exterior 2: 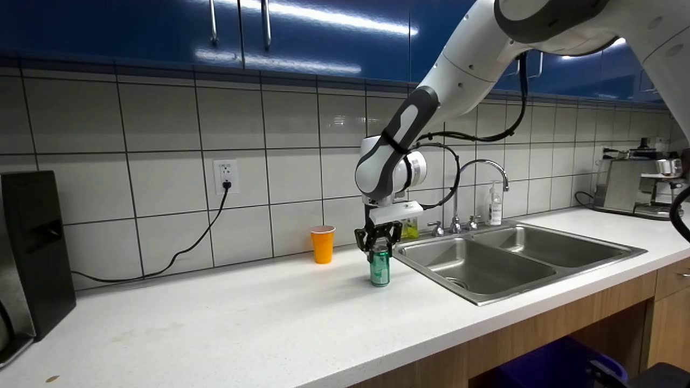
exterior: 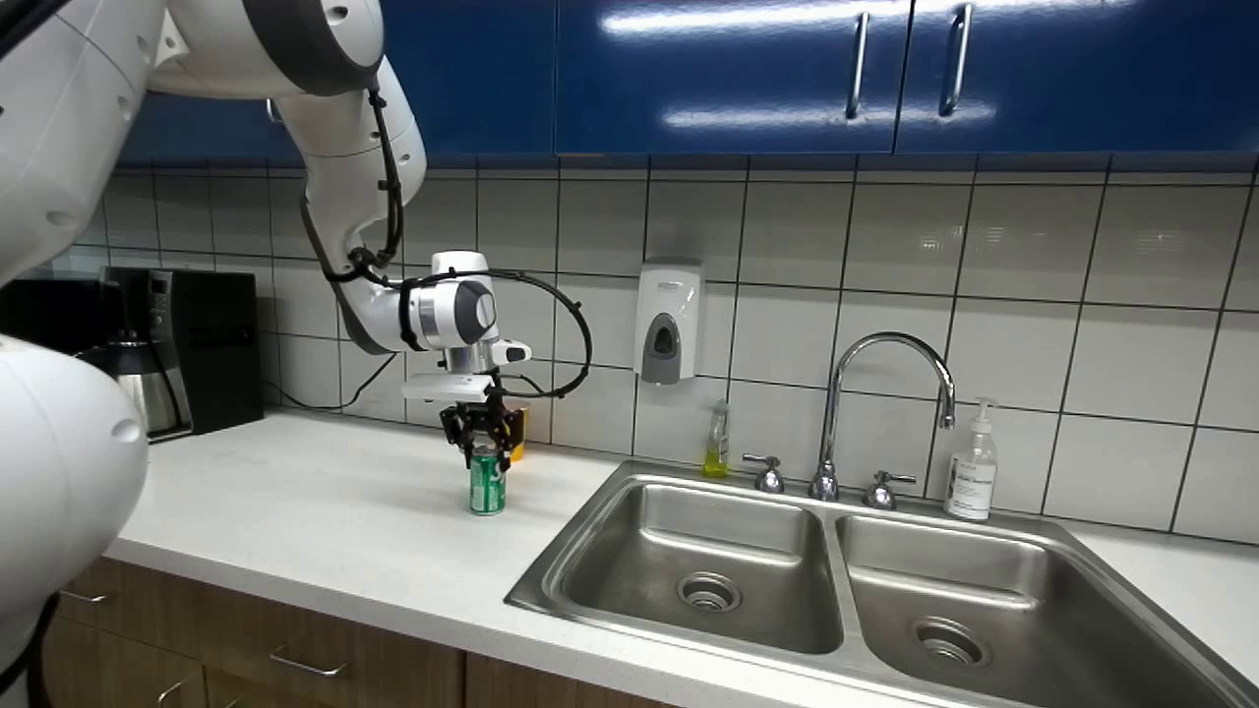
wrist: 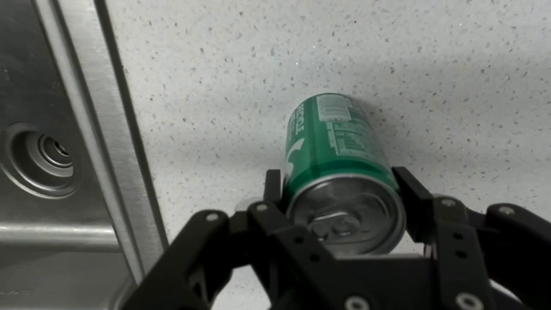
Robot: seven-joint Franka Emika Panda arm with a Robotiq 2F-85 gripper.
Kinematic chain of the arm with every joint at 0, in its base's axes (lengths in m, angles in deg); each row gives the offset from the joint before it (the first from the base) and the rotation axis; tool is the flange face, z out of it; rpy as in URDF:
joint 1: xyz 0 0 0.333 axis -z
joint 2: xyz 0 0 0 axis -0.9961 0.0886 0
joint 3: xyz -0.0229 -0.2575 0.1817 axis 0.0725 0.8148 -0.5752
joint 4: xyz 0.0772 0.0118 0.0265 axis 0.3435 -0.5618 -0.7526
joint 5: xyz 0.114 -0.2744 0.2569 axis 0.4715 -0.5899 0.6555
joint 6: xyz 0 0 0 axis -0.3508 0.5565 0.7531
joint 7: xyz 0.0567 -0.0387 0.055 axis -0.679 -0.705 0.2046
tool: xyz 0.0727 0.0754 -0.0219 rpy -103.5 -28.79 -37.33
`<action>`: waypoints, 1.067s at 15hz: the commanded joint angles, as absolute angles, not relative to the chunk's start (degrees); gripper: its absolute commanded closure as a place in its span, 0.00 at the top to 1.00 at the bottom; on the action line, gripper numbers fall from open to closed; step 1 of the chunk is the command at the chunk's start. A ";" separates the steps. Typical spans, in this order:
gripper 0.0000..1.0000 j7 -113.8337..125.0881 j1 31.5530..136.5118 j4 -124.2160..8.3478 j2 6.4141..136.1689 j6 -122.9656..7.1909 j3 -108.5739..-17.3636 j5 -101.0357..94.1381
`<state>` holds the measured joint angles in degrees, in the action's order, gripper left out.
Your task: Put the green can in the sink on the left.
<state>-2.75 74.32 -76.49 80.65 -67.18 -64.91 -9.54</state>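
Observation:
The green can (exterior: 488, 489) stands upright on the white counter, beside the sink. It also shows in another exterior view (exterior 2: 380, 270) and in the wrist view (wrist: 329, 137), with its grey top facing the camera. My gripper (exterior: 486, 462) points down over the can, its fingers against both sides near the top; the wrist view shows the two fingertips (wrist: 338, 189) touching it. I see no gap under the can. The sink's left basin (exterior: 639, 560) is bare; its rim (wrist: 109, 150) lies left of the can in the wrist view.
An orange cup (exterior 2: 323, 245) stands by the wall behind the can. The faucet (exterior: 831, 413), a yellow-green soap bottle (exterior: 717, 447) and a pump bottle (exterior: 973, 472) stand behind the sink. The right basin (exterior: 944, 580) adjoins. A black coffee machine (exterior: 202, 344) stands farther along the counter.

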 commanded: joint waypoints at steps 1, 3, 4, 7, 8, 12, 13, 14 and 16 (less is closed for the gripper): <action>0.39 -4.57 73.81 -74.98 80.83 -63.93 -64.47 -10.71; 0.39 -4.63 73.87 -74.92 80.53 -63.41 -64.48 -10.67; 0.39 -4.60 73.92 -74.95 80.10 -63.31 -64.49 -10.64; 0.39 -4.42 74.43 -75.30 78.00 -62.39 -64.60 -9.89; 0.39 -4.44 74.58 -75.32 77.44 -62.15 -64.60 -9.74; 0.39 -4.67 75.43 -75.33 74.90 -60.62 -64.35 -9.35; 0.39 -4.85 75.64 -75.48 74.20 -60.31 -64.11 -9.44; 0.39 -5.14 75.82 -75.63 73.66 -60.12 -63.89 -9.67; 0.39 -5.63 76.28 -75.94 72.75 -59.53 -63.47 -9.96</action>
<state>-3.82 75.30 -75.13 75.68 -61.97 -63.49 -9.42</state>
